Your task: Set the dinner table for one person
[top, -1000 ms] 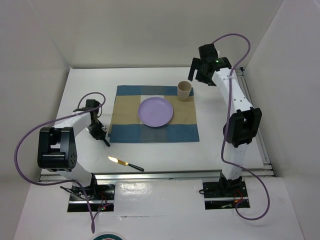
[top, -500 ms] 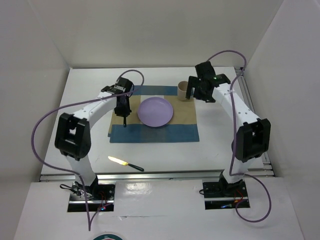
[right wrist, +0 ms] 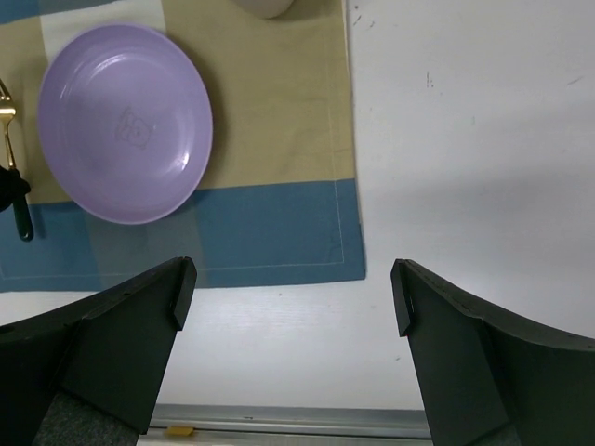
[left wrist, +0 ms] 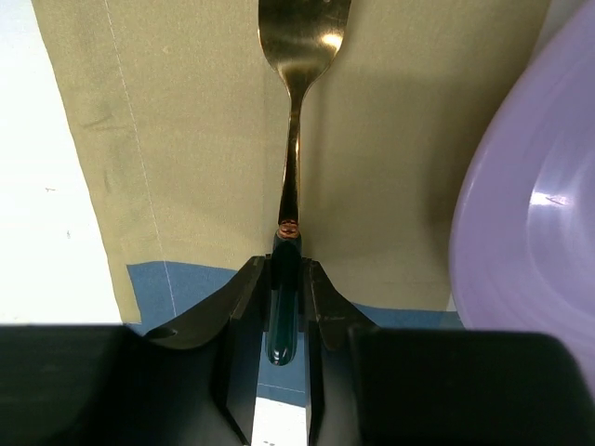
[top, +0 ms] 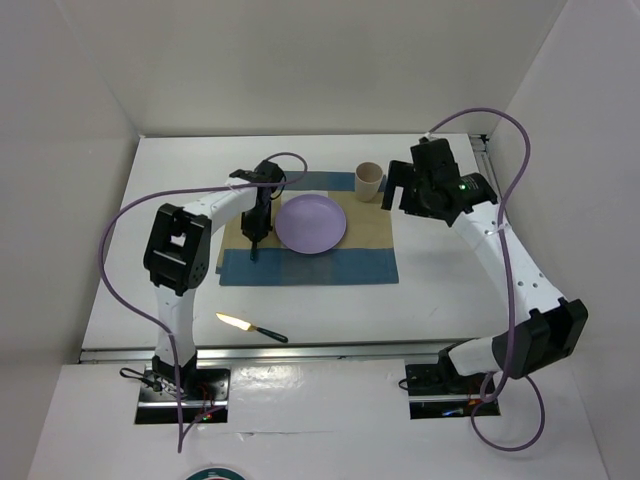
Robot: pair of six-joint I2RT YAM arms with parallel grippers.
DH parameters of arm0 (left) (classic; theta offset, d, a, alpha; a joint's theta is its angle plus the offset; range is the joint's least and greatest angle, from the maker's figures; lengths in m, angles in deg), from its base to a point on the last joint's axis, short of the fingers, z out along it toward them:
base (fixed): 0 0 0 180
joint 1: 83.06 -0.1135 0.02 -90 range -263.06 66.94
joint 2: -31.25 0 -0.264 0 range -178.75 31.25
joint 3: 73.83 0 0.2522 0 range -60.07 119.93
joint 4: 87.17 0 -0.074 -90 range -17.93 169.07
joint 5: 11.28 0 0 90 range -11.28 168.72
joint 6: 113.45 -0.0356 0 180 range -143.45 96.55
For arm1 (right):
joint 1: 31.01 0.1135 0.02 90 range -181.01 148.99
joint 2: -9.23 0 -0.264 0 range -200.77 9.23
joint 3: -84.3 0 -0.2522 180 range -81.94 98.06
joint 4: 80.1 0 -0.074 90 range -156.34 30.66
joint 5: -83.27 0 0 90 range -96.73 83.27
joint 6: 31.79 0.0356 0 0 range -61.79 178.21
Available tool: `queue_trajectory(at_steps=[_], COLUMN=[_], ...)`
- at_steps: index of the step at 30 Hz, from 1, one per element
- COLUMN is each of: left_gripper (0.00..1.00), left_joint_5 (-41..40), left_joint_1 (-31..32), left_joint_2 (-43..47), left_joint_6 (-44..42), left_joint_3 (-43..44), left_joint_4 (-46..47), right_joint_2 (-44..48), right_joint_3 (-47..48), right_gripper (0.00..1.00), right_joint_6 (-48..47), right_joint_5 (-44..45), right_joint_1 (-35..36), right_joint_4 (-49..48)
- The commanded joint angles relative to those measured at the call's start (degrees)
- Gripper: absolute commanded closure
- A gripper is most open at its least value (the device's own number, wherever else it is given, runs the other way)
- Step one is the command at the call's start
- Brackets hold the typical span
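A robot lab test booth, not a home: plain white walls [top: 300, 70] box in the dinner table [top: 440, 290] behind and beside the placemat [top: 370, 262]. In front of the placemat, metal rails [top: 330, 349] carry two bolted robot arms [top: 180, 250] trailing purple cables [top: 470, 112].

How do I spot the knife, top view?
Find the blue-and-tan rectangular cloth placemat on the white tabletop. Between its near-left corner and the arm bases, on bare table, lies the gold-bladed, black-handled knife. It's the only utensil off the placemat; the left gripper holds the gold fork.
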Motion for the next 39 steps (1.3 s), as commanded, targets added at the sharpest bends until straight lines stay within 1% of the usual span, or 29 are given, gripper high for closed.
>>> queue_trajectory(at_steps=[1,2,3,4,5,6,7,8,9,10,11,12,14,15,17,18,19,20,21,22,24,26,30,31,33,34,37,39], left_gripper=[0.91,0.80,0.64,0.52,0.44,0.38,0.28,0.22,0.16,0.10,0.10,0.09,0.09,0.09,0.09,0.07,0.07,0.07,0.06,0.06,0.06,0.06,0.06,0.06,0.06,0.06,0.07,0.07], left_joint_5=[-0.43,-0.43,0.09,0.10,0.10,-0.42,-0.43,-0.43,-0.95,-0.96,-1.57,-1.57,-1.57,0.26,1.76,3.25,3.78,4.57,5.62,7.11,7.65,8.18,9.33,9.33,10.46,11.60,12.83,12.84], left_joint_1=[0.06,0.06,0.06,0.06,0.06,0.06,0.06,0.06,0.06,0.06,0.06,0.06,-0.81,-1.52,-4.77,-6.00,-7.31,-9.68,-10.74,-11.80,-13.91,-14.97,-16.12,-16.12,-16.73,-16.73,-16.73,-16.73], left_joint_2=[-0.68,-0.68,-0.68,-0.68,0.01,0.89,2.99,4.23,5.46,7.90,9.15,10.55,14.93,16.44,21.34,22.94,24.61,26.46,28.30,31.19,34.19,34.74,35.35,36.05,37.80,37.81,38.34,37.81], left_joint_6=[0.48,0.48,0.48,0.48,0.48,0.48,0.48,0.48,0.48,0.48,0.48,0.48,0.48,0.48,1.18,1.19,2.75,2.77,2.77,3.29,3.30,3.30,3.30,3.30,3.30,3.91,3.91,3.91], left_joint_3=[0.01,0.01,0.53,0.54,1.06,1.07,1.07,1.76,2.64,3.35,4.05,5.45,6.60,7.21,7.22,7.22,6.61,6.00,5.21,4.68,3.36,3.35,2.83,1.78,0.11,-0.42,-1.13,-1.13], left_joint_4=[-0.74,-0.74,-0.74,-1.52,-2.31,-2.32,-3.02,-3.63,-4.25,-5.82,-6.79,-7.67,-9.70,-9.70,-10.50,-10.50,-11.10,-9.98,-9.36,-9.35,-8.83,-8.83,-9.43,-8.92,-7.16,-6.63,-6.01,-6.01], right_joint_2=[1.92,2.71,2.72,3.50,3.51,3.51,3.51,3.51,3.51,3.51,1.85,1.05,-1.66,-2.81,-7.01,-8.52,-10.19,-13.42,-14.94,-16.43,-20.91,-25.03,-30.22,-31.11,-33.04,-33.66,-36.04,-37.79], right_joint_3=[-0.96,-0.96,-0.96,-0.96,-0.96,-0.96,-0.96,-2.18,-3.06,-3.76,-4.99,-5.61,-7.19,-8.76,-10.09,-10.10,-10.10,-10.10,-9.31,-8.52,-7.03,-6.15,-3.60,-3.59,-3.07,-3.07,-1.75,-0.96], right_gripper=[0.00,0.00,0.00,0.00,0.00,0.00,0.00,0.00,0.02,0.02,0.04,0.04,0.04,0.04,0.04,0.04,0.04,0.04,0.06,0.06,0.07,0.08,0.13,0.16,0.17,0.20,0.25,0.34], right_joint_6=[0.03,0.03,-0.49,-0.50,-1.46,-2.08,-2.08,-2.08,-2.60,-2.09,-2.08,-2.08,-1.47,-1.47,-1.47,-2.08,-3.04,-3.57,-4.18,-5.41,-7.17,-8.49,-9.82,-10.34,-10.87,-10.87,-11.39,-11.40], right_joint_5=[1.32,0.71,-0.17,-0.78,-1.75,-2.63,-3.25,-3.25,-3.77,-3.78,-4.39,-4.39,-3.17,-1.51,-0.79,-0.79,-0.79,-0.79,-0.79,-0.79,-0.79,-1.57,-3.43,-3.43,-3.43,-3.43,-2.81,-2.81], right_joint_1=[1.39,2.95,3.75,4.72,6.99,8.49,10.25,12.18,16.55,18.86,21.23,26.82,32.91,38.60,43.20,46.36,47.61,49.01,51.03,51.92,53.85,54.64,55.18,55.18,55.18,55.18,55.18,55.18], right_joint_4=[2.35,2.35,1.83,1.82,1.30,0.60,0.59,-0.80,-1.86,-2.74,-4.75,-5.90,-8.71,-12.03,-16.52,-18.03,-19.26,-20.40,-22.42,-23.31,-25.33,-26.47,-27.71,-27.71,-28.24,-29.02,-29.03,-29.03])
